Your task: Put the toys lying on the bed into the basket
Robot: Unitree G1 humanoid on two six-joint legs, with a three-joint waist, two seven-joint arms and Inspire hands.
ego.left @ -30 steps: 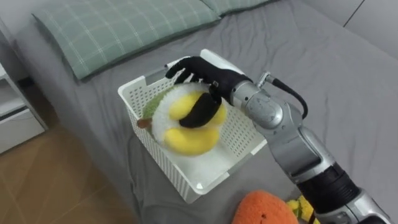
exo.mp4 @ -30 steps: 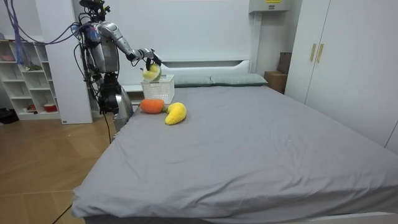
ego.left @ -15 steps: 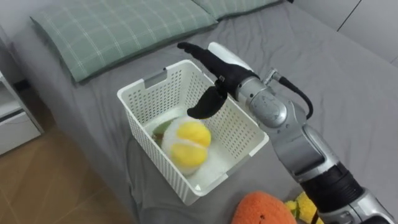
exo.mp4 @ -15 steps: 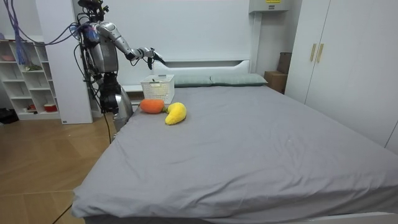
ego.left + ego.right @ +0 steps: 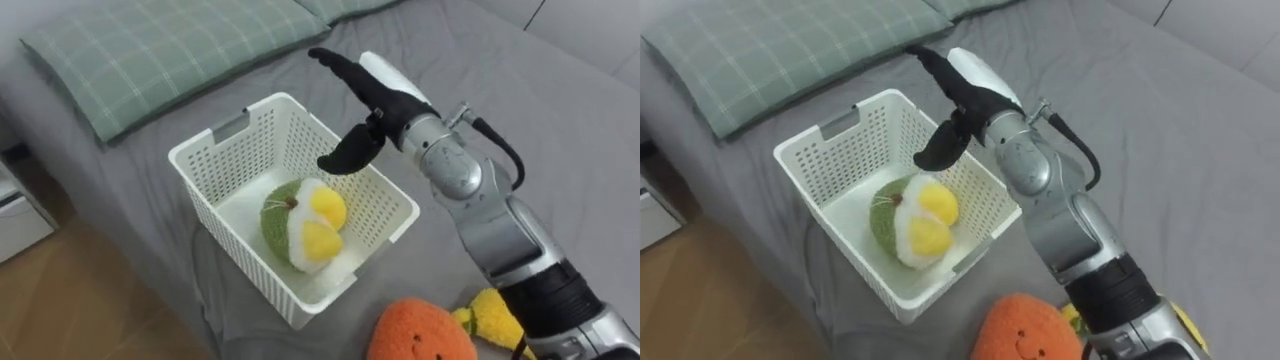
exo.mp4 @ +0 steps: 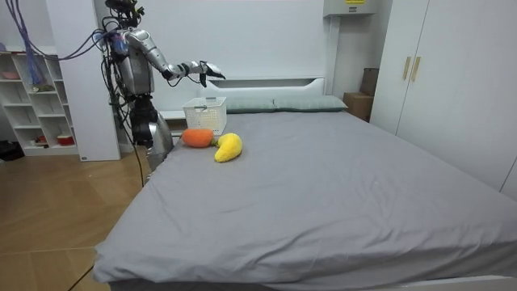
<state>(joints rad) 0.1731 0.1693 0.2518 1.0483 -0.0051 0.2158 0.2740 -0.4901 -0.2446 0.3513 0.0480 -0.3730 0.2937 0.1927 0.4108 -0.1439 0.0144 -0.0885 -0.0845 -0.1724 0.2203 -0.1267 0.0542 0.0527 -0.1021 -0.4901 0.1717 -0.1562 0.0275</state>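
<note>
Grey bed [image 5: 570, 110] with a white basket [image 5: 215, 138] near its left edge. A green-and-yellow plush toy [image 5: 298, 226] now lies inside, released by the right hand [image 5: 375, 100], which hovers above, fingers straight, empty. An orange toy [image 5: 420, 330] and a yellow toy [image 5: 490, 314] remain to collect.

the right hand [image 5: 385, 100] is black, with a white cover on its back. just behind it the arm is shiny silver and round, and a thin black cable loops over it. farther back is a black ribbed band.
</note>
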